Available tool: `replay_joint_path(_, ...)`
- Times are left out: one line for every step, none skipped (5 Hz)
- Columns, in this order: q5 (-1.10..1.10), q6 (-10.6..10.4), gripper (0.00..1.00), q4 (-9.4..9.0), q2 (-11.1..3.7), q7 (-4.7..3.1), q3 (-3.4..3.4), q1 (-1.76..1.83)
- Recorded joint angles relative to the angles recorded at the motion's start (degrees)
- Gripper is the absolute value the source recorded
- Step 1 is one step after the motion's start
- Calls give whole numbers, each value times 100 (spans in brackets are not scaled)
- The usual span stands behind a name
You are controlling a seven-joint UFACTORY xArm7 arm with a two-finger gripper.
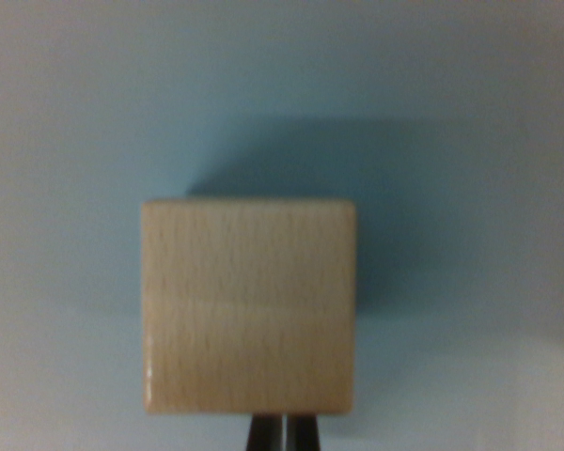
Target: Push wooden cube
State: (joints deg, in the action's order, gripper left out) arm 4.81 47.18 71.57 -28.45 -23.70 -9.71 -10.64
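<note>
Push the wooden cube (249,305) straight and slow over the blue table (66,141). Keep the gripper (284,434) tips together, right behind the middle

No readable txt, labels or nos. anywhere; wooden cube (248,305) face is plain.

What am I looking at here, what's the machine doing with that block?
This is the view from a camera on the robot arm's wrist. A wooden cube sits on a plain light blue surface, casting a shadow up and to the right. The dark tips of the arm's fingers show at the bottom edge, close together, right against the cube's near side, placed to push it.
</note>
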Motion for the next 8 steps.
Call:
replay_joint_path(0,0,100,0,0,0,0,0)
replay_joint_path(5,99,100,245,-145,30,20,-3)
replay_joint_path(5,99,100,245,-145,30,20,-3)
replay_joint_path(10,206,100,508,-301,62,42,-5)
replay_joint_path(10,206,100,508,-301,62,42,-5)
replay_joint_path(15,314,100,773,-459,94,65,-8)
replay_joint_path(15,314,100,773,-459,94,65,-8)
replay_joint_path(21,424,100,1045,-620,127,87,-11)
